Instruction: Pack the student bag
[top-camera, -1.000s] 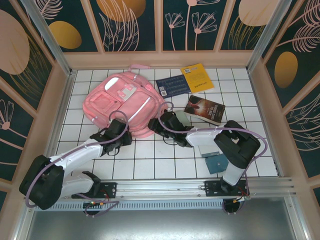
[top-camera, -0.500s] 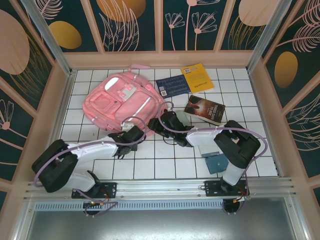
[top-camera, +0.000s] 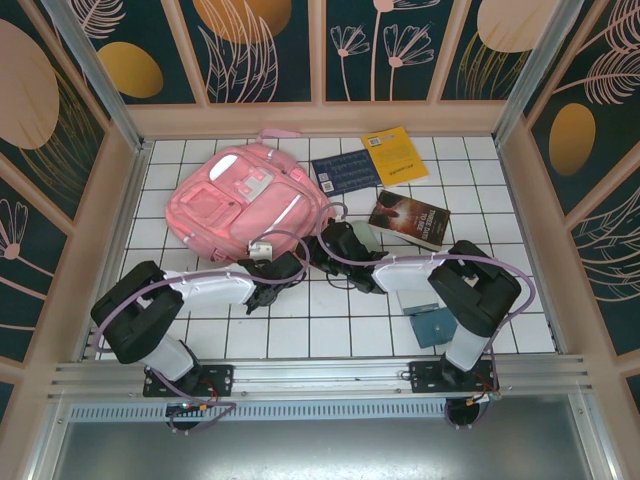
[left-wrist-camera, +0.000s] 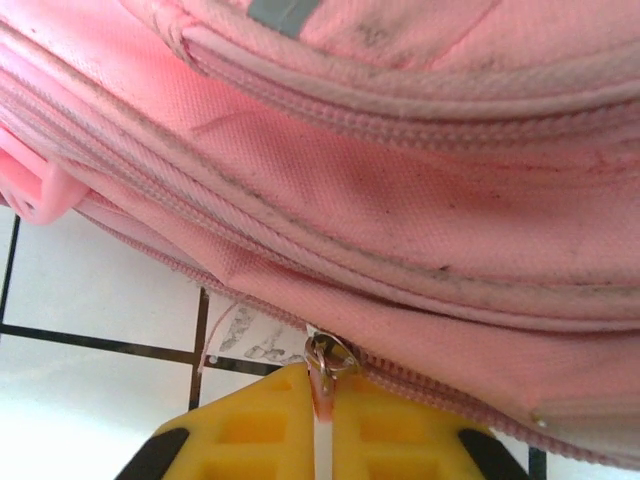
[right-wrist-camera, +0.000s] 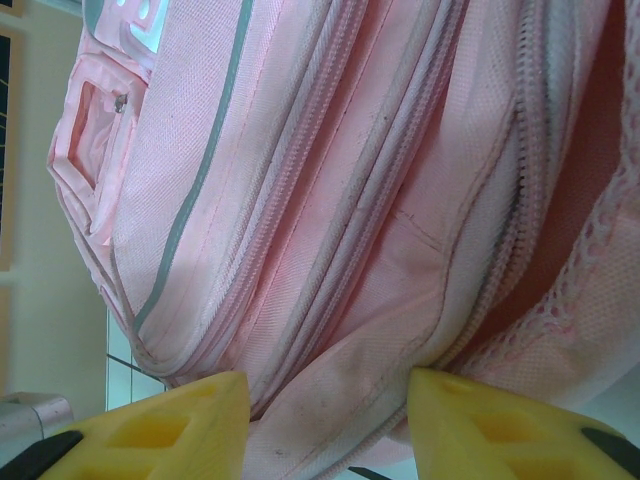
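The student bag (top-camera: 240, 200), a big pink backpack, lies flat at the back left of the white tiled floor. My left gripper (top-camera: 285, 265) is at the bag's near edge. In the left wrist view its yellow fingers (left-wrist-camera: 250, 430) are shut on the tab of a metal zipper pull (left-wrist-camera: 328, 358) on the bag's (left-wrist-camera: 400, 200) lowest zip. My right gripper (top-camera: 318, 245) is at the bag's right corner. Its fingertips (right-wrist-camera: 190, 410) stand apart, with the bag's side (right-wrist-camera: 330, 200) just beyond them.
A dark blue book (top-camera: 345, 172) and a yellow book (top-camera: 394, 155) lie at the back right of the bag. A dark-covered book (top-camera: 410, 218) lies closer to me. A small blue case (top-camera: 432, 325) sits by the right arm's base. Wooden walls close in three sides.
My left arm has turned at the bag's near edge, and its gripper has closed on the zipper pull. The right arm and the bag have stayed put.
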